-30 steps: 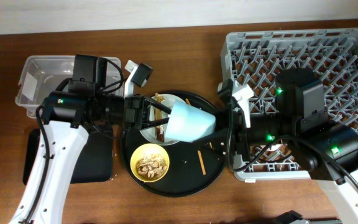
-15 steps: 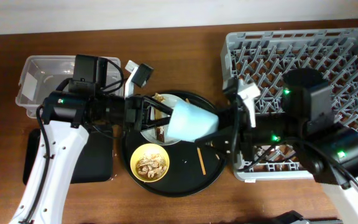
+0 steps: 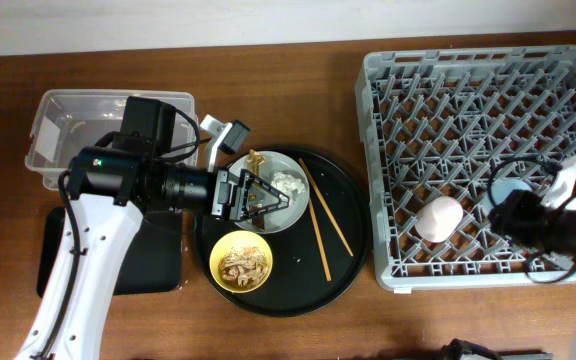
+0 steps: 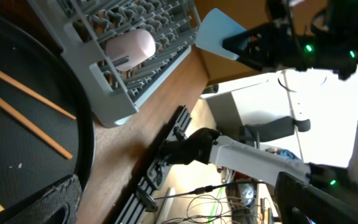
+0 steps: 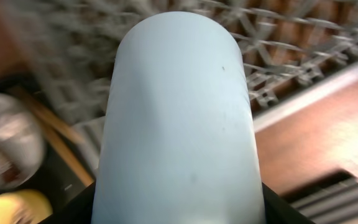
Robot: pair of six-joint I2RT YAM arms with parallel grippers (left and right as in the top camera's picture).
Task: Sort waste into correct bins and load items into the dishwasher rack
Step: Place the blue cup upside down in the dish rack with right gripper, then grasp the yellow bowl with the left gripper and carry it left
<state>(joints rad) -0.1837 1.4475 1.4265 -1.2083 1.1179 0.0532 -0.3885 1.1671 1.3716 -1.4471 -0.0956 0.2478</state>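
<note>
Pink cup [image 3: 438, 218] lies in the rack [image 3: 368, 150], toward its near-left corner; the only item loaded so far. Blue cup [image 5: 179, 124] is clamped in the right gripper [image 3: 516, 203], held above the rack's right side, not yet set down. Everything else sits on the round tray [image 3: 353, 250] just left of the rack: plate [image 3: 298, 170] with tissue [image 3: 288, 183] and scraps, bowl [image 3: 216, 262] holding food scraps, two chopsticks [image 3: 325, 215] lying loose on the side nearest the rack. Left gripper [image 3: 268, 197] hovers over the plate; its fingers are wide apart, and the wrapper isn't made out beneath it. Tub [image 3: 53, 125] and flat tray [image 3: 158, 250], well left of the rack, show no waste that I can see. Judgement: early stage, all sorting and most loading remain.

Table [image 3: 288, 330] is brown wood, bare grain. Past the rack's near edge, the left wrist view shows a white stand, cables and bright light.
</note>
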